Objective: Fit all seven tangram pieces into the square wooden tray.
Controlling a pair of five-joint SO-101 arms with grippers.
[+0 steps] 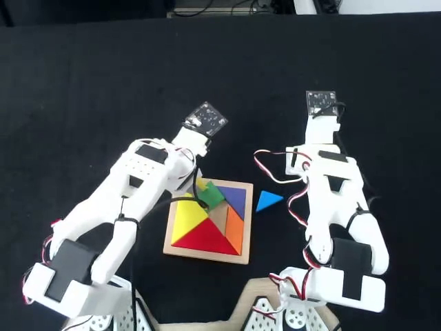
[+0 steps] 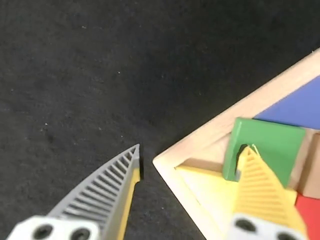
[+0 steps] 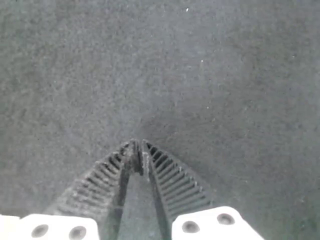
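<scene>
Left arm stretched to the tray's far corner with jaws spread; right arm off to the side with jaws closed.

My left arm (image 1: 131, 200) reaches diagonally over the black cloth (image 1: 83, 83) to the square wooden tray (image 1: 250, 221). The left gripper (image 2: 194, 149) is open astride the corner rim, one finger outside over the cloth and the other fingertip (image 2: 252, 170) touching the green square piece (image 2: 272, 142). That square lies in the tray's far corner, turned askew to the rim, beside the yellow triangle (image 1: 187, 215). The small blue triangle (image 1: 267, 201) lies on the cloth just beside the tray. Its tip points toward my right arm (image 1: 334, 193) and a short edge runs along the tray's side. The right gripper (image 3: 136, 150) hangs over the cloth, fingers pressed together on nothing.
</scene>
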